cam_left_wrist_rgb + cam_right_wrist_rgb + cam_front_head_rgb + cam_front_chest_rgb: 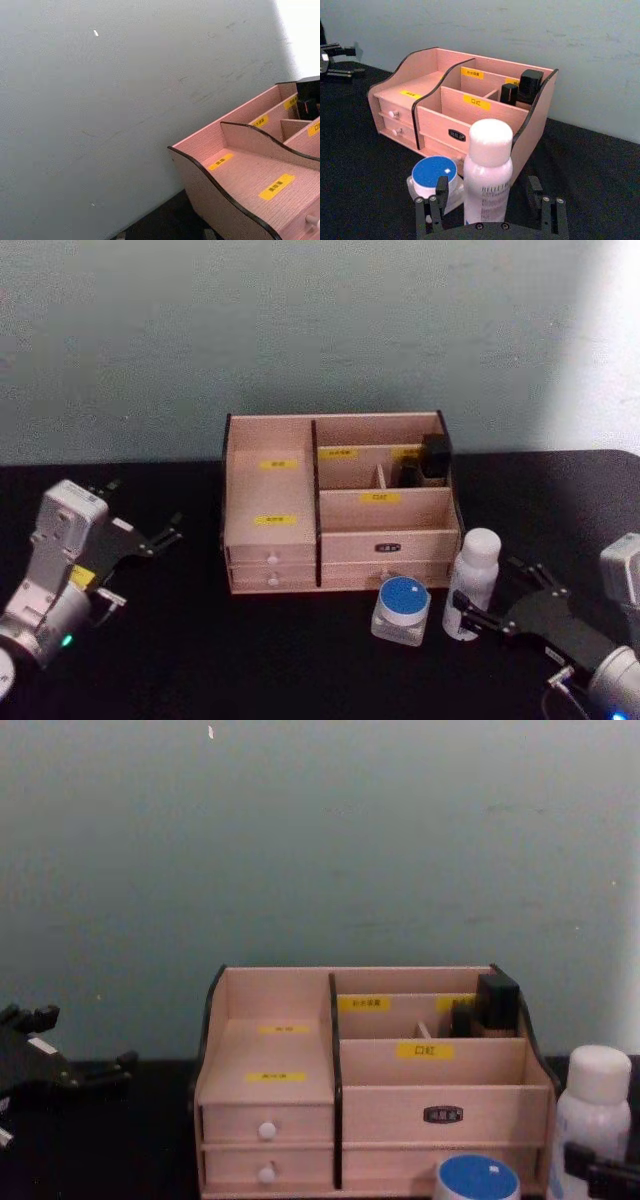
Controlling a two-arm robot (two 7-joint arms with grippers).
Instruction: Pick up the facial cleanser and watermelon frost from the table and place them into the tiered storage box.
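**Q:** Right claw, what is its state?

**R:** It is spread, with one finger on each side of the white bottle, which I take for the facial cleanser. I see no contact between them.

**Q:** Where does the bottle stand?

**R:** It stands upright on the black surface, just in front of the tiered storage box, at its right front corner. The jar with the blue lid, probably the watermelon frost, sits just beside the bottle, also in front of the box.

**Q:** So nothing is placed?

**R:** Nothing, I judge. Both things are outside the box, so two grasps and two placings are left. Left claw rests spread, well to the left of the box.
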